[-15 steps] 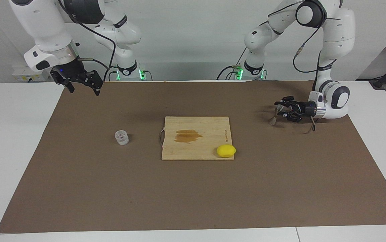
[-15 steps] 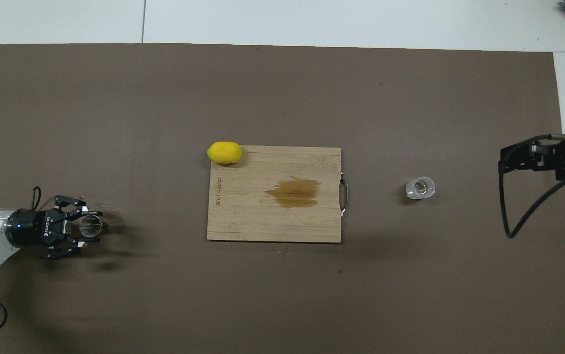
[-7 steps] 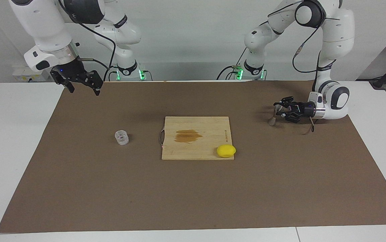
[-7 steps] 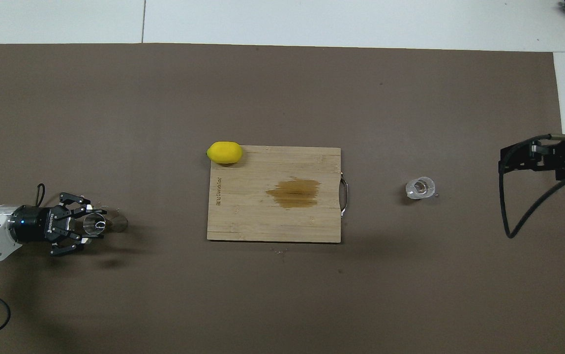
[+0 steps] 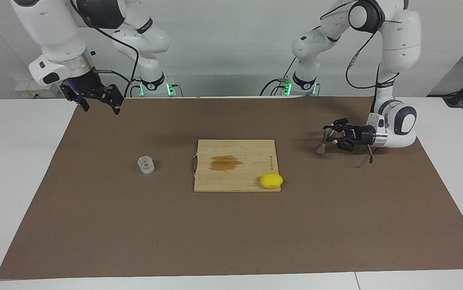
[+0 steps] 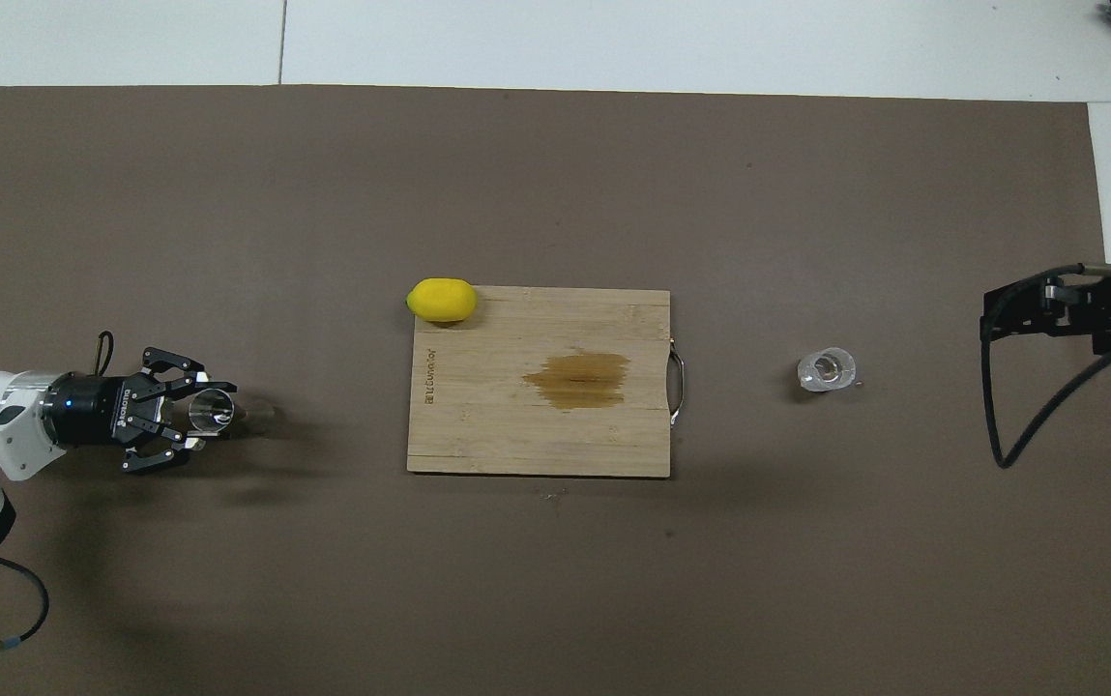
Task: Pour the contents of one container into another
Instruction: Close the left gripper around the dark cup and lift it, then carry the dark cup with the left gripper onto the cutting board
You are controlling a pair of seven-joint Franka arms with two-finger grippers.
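The left end effector (image 5: 328, 137) is seen closed on the steel jigger (image 5: 320, 147), tilted, low over the brown mat toward the left arm's end of the surface. The glass cup (image 5: 146, 164) stands upright on the mat toward the right arm's end, beside the cutting board (image 5: 235, 165), apart from it. The right end effector (image 5: 96, 100) hangs open and waits, well apart from the cup. The cup is judged light, rigid, smooth-walled and fragile; it is best taken around its side wall.
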